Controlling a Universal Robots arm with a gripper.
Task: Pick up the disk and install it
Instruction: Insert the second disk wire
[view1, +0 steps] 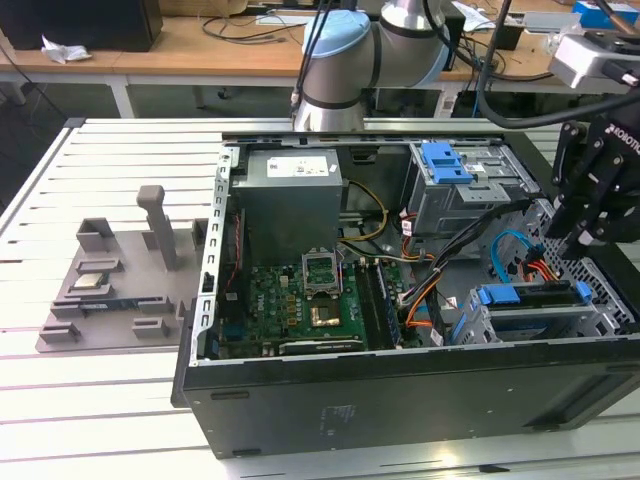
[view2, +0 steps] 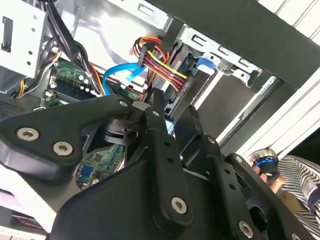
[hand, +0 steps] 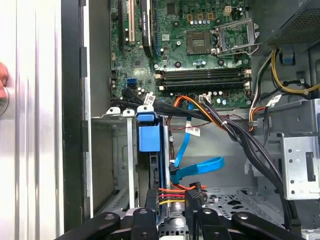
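The gripper (hand: 170, 212) hangs with jaws slightly spread and empty, the disk (hand: 150, 150) seated in its bay just beyond them.

Print in the scene, by carrier.

- Power supply (view1: 290, 195): a white sticker (view1: 292, 167) with dark lines of print, too small to read.
- Gripper (view1: 578, 235): white lettering on its black housing, cut off at the exterior view's right edge.
- Case (view1: 400, 400): a small pale label (view1: 343, 418) on the near outer wall, unreadable.
- Cables (hand: 235, 132): white tags (hand: 192, 131) with fine print, illegible.
- Motherboard (hand: 200, 60): tiny white markings, none legible.

No word or number except "ROBOTIQ" on the gripper can be made out.
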